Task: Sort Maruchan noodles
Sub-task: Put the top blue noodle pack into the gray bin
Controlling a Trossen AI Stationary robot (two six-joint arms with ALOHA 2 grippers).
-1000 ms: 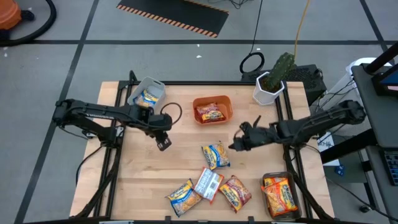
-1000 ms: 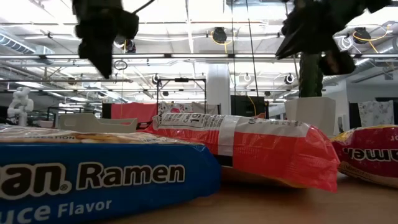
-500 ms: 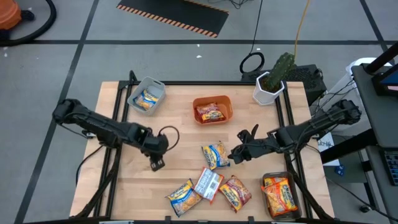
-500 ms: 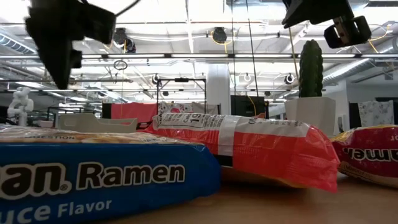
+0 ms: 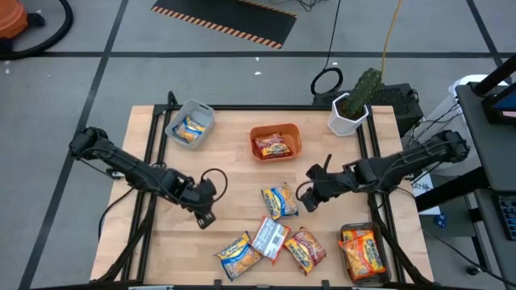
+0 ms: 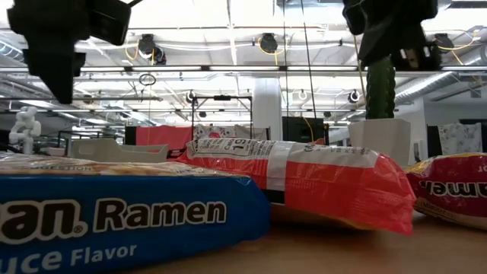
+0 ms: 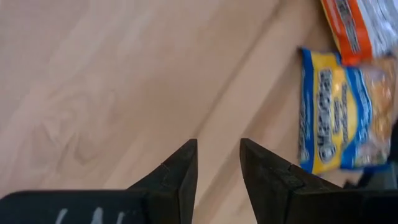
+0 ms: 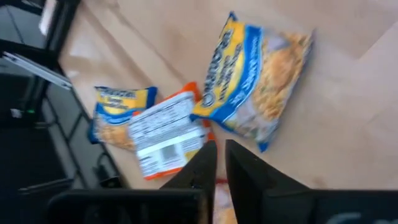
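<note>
Sorting looked partway done. Grey bin (image 5: 190, 124) at the far left of the surface (image 5: 234, 193) held one yellow-blue packet (image 5: 191, 127); orange bin (image 5: 276, 142) at far centre held a red packet (image 5: 272, 146); dark bin (image 5: 361, 251) at the near right corner held two orange packets (image 5: 363, 249). One flavour per bin, so the bins read as the sort targets.

Four packets lay loose on the bare wood, clustered near-centre: a yellow-blue one (image 5: 279, 201) apart from the rest, then another yellow-blue (image 5: 238, 254), a silver-red one (image 5: 270, 238) and a red one (image 5: 305, 247) bunched together, edges touching or overlapping (hard to split cleanly).

Right tool (image 5: 309, 196) hovered just beside the lone yellow-blue packet, fingers nearly together with only a slit between them and nothing held. Its wrist view looked straight onto that packet (image 8: 252, 78), so I judged it the next pick; the isolated one is the easiest grab.

Left tool (image 5: 205, 217) sat low over bare wood left of the cluster, fingers (image 7: 180, 174) spread a little, empty. The near yellow-blue packet (image 7: 336, 118) was ahead of it and off to one side, likely its target, with the grey bin on its own side.

Potted cactus (image 5: 355, 103) stood at the far right corner, out of the way.
</note>
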